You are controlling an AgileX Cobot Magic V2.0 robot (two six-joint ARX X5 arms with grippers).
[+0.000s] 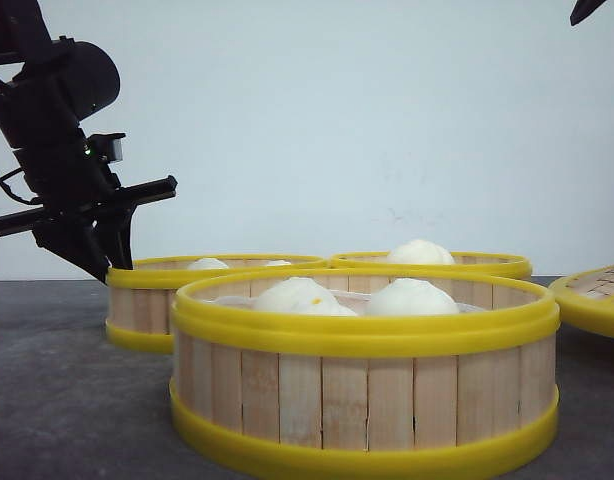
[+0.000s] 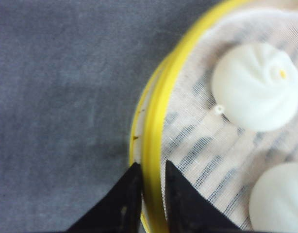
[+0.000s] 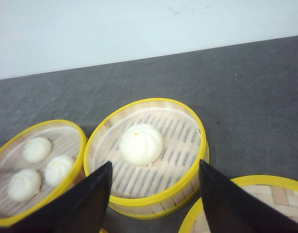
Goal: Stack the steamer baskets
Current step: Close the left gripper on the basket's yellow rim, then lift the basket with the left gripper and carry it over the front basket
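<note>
Three steamer baskets holding white buns stand on the dark table. The nearest basket (image 1: pixel 367 400) fills the front view's foreground. Behind it sit a left basket (image 1: pixel 147 305) and a right basket (image 1: pixel 487 265). My left gripper (image 1: pixel 114 262) is down at the left basket's outer edge. In the left wrist view it (image 2: pixel 152 163) is shut on that basket's yellow rim (image 2: pixel 154 126), one finger outside and one inside. My right gripper (image 3: pixel 155 162) hangs open, high above the one-bun basket (image 3: pixel 188 145), touching nothing. Only its tip (image 1: pixel 587 10) shows in the front view.
A flat yellow-rimmed lid (image 1: pixel 597 295) with a woven top lies at the right, also under the right gripper's outer finger (image 3: pixel 265 194). The three-bun left basket (image 3: pixel 66 141) nearly touches the one-bun basket. A pale wall stands behind the table.
</note>
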